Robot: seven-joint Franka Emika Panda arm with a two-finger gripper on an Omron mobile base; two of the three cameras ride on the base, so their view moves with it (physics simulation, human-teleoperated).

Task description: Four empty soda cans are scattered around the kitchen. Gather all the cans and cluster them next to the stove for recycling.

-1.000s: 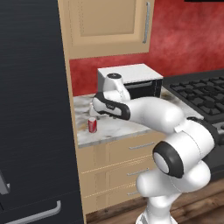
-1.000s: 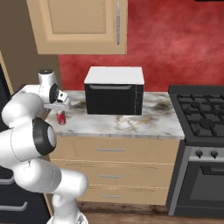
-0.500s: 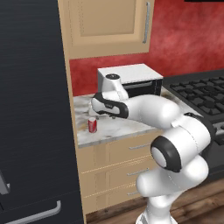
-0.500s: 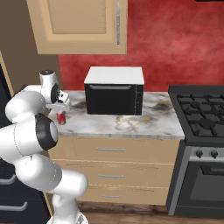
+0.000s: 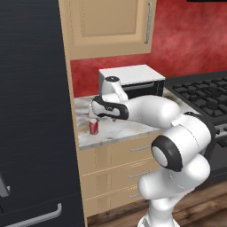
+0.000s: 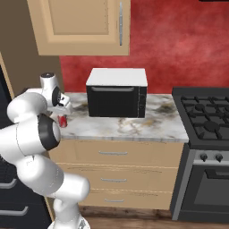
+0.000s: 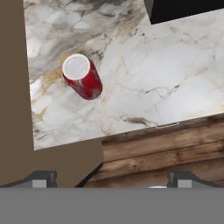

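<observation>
Here, soda can (image 7: 82, 76) upright, axis vertical

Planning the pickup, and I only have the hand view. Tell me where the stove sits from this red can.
Observer: The stove is at the right end of the counter. The microwave stands between it and the can.
Operator: Report the gripper's height over the can.
Observer: In the left base view the gripper hangs open just above the can, not touching it.
</observation>
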